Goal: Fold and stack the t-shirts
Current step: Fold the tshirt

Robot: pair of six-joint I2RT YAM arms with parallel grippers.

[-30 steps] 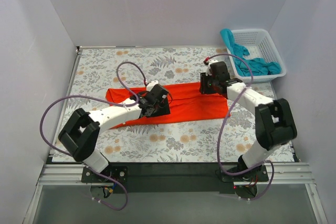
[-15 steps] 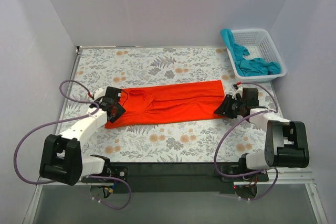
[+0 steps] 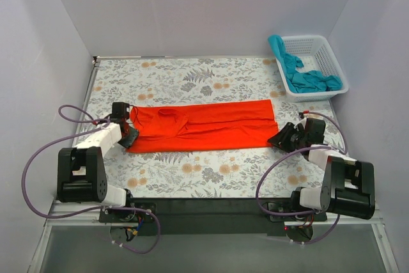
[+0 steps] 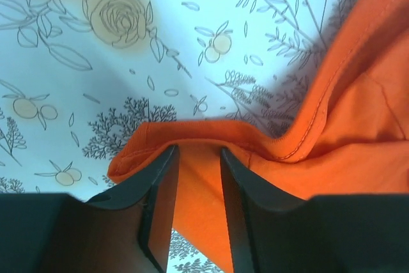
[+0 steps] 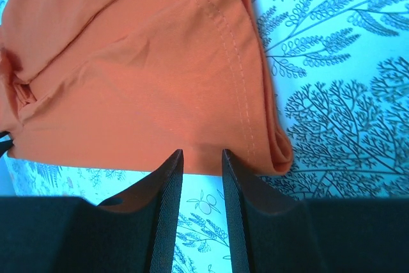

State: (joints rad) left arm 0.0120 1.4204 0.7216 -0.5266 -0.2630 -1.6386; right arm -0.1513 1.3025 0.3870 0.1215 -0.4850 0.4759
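Observation:
The orange-red t-shirt (image 3: 211,126) lies flat as a long folded band across the middle of the table. My left gripper (image 3: 130,135) is low at its left end. In the left wrist view the jaws (image 4: 198,151) stand narrowly apart with the shirt's bunched end (image 4: 211,133) over the tips and cloth showing in the gap. My right gripper (image 3: 279,140) sits at the shirt's near right corner. Its jaws (image 5: 202,153) are parted, tips just on the hem (image 5: 243,113), with table showing between them. The teal t-shirt (image 3: 300,75) lies crumpled in the basket.
The white lattice basket (image 3: 332,55) stands at the back right corner, teal cloth hanging over its left rim. The flower-patterned tablecloth (image 3: 192,75) covers the table. Grey walls close in on three sides. Purple cables loop beside both arms.
Both arms have swung from the shirt's middle out to its two ends. The shirt now lies uncovered and stretched long. The left jaws have narrowed around the cloth's end.

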